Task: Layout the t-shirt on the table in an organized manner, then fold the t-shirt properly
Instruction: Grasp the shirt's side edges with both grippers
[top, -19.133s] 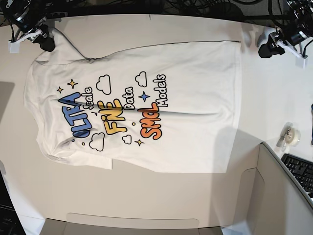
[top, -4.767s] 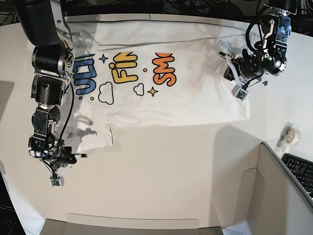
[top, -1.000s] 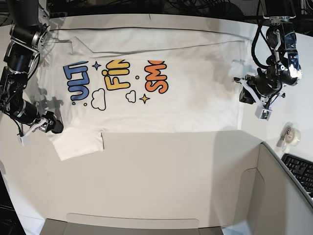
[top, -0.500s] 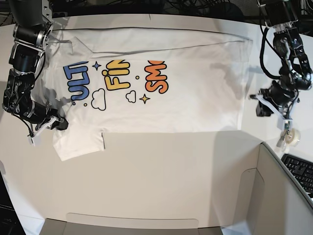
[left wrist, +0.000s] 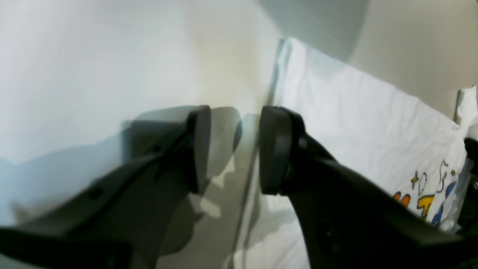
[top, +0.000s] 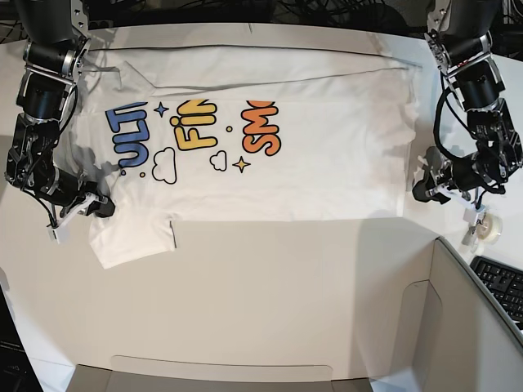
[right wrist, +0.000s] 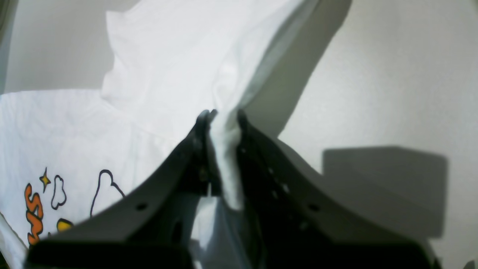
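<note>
The t-shirt [top: 310, 155] lies lengthwise across the worktop [top: 278, 302], sleeves toward the right hand [top: 100, 209], which pinches a sleeve; the left hand [top: 425, 189] gapes beside the hem.

The t-shirt [top: 327, 155] is white — printed with blue, yellow and orange letters. The table [top: 270, 294] is matte white; both grippers are black.

Right gripper [right wrist: 220, 119], left edge of the base view: jaws clamped on cloth. Left gripper [left wrist: 233, 149], right edge: jaws parted, nothing between.
</note>
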You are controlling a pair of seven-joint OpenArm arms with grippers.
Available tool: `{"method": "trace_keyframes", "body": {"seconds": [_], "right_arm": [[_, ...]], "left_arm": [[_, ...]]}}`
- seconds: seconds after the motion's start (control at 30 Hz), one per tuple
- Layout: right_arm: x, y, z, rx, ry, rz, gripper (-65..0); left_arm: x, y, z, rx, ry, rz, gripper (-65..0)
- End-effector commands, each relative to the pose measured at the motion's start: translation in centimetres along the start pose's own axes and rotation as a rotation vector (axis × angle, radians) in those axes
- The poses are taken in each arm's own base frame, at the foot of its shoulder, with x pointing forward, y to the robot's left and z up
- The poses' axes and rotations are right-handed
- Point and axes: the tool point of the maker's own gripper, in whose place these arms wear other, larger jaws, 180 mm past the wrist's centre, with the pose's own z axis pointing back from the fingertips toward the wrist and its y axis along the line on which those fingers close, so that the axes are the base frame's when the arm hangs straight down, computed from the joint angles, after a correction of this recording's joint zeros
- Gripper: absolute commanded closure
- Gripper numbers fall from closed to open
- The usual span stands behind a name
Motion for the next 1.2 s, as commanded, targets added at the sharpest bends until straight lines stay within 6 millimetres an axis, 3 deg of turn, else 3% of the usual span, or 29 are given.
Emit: {"method": "trace_keyframes", "body": {"seconds": [0.0,0.5,0.63,0.7,0.8,0.97,1.17], "right_arm": [[-0.9,-0.4,0.1,-0.021,0.059,0.029,-1.7],[-1.7,0.0,-0.3,-0.011,0.071,0.021,-1.7],[-1.9,0.6,-0.9,0.005,0.072,0.016,-1.7],[-2.0,0.8,-1.0,0.008,0.073,0.014,-1.7],[-2.3,1.4,-1.5,0.022,0.076,0.01,-1.7],[-1.8,1.6,-1.6,0.027,0.053,0.011,-1.7],[-0.1,1.7,-0.9,0.016,0.017,0.053,-1.7]], "left_arm": [[2.2,-0.8,0.7,-0.016,-0.054,-0.031,-22.0],[0.7,-5.2,-2.9,-0.103,-0.006,-0.05,-22.0],[1.7,-5.9,-3.0,-0.117,-0.042,-0.054,-21.5],[1.7,-5.9,-3.0,-0.117,-0.042,-0.054,-17.6],[1.8,-6.0,-3.0,-0.118,-0.043,-0.055,0.0],[1.7,-6.8,-3.2,-0.114,-0.02,-0.109,0.0],[3.5,-8.6,-1.3,-0.112,-0.057,-0.216,-0.1]]}}
